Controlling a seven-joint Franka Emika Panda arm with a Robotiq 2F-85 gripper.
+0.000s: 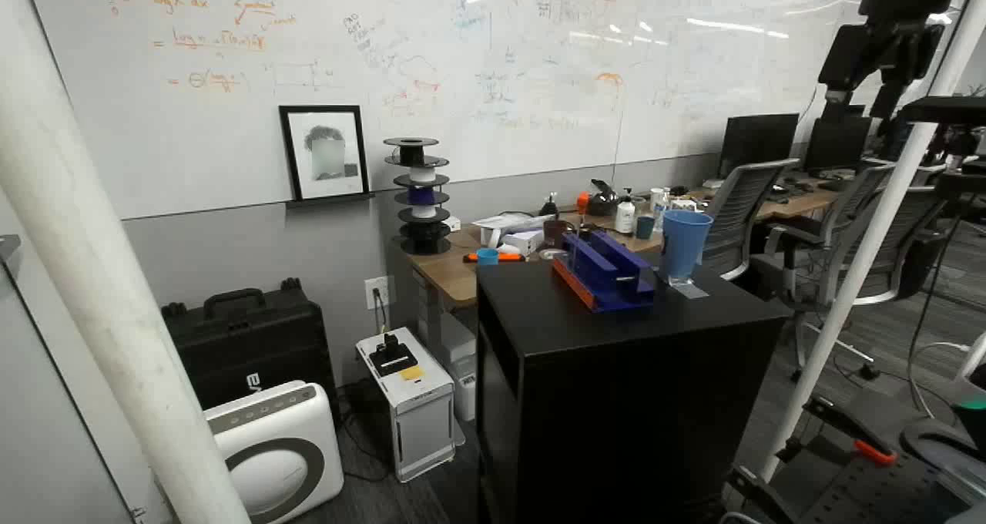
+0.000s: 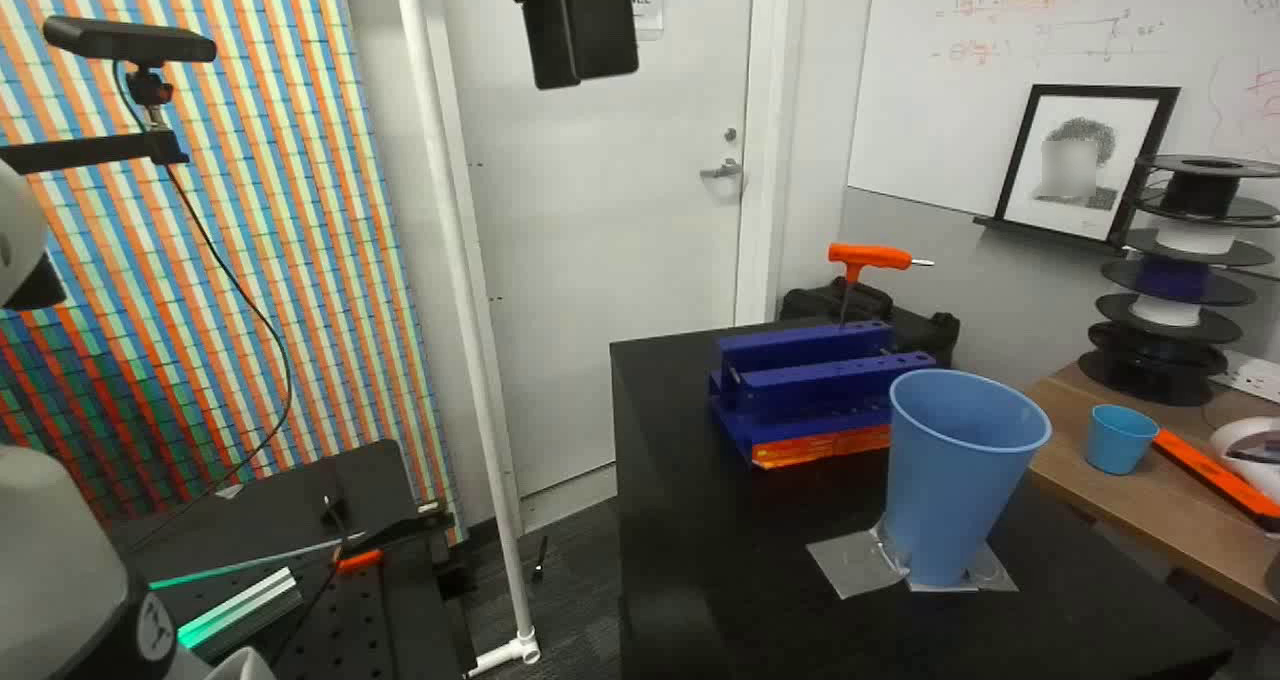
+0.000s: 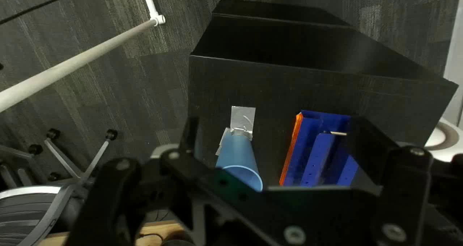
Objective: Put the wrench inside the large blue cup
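Jaws spread wide, your gripper [image 3: 275, 128] fills the foreground of the wrist view. In an exterior view, your large blue cup [image 2: 958, 480] stands upright, taped to a black cabinet [image 2: 700, 540]; beyond it, the orange-handled wrench [image 2: 868, 257] stands upright at the far side of a dark-blue holder [image 2: 830, 388], a white door [image 2: 620, 260] farther back.

In an exterior view, orange hdwriting [image 1: 204, 40] on whiteboard [image 1: 447, 69], beyond far edge of blk bench [image 1: 616, 401]: "∫ e^xn log x dx", below it "= log n"; rest mostly too faint. White ltrs [image 1: 254, 383] on blk case [image 1: 254, 331], off bench's L edge, illeg. In an exterior view, sign [image 2: 648, 0] on door [image 2: 610, 230], above bench's far L corner: "ZED" / "NEL", rest hidden.
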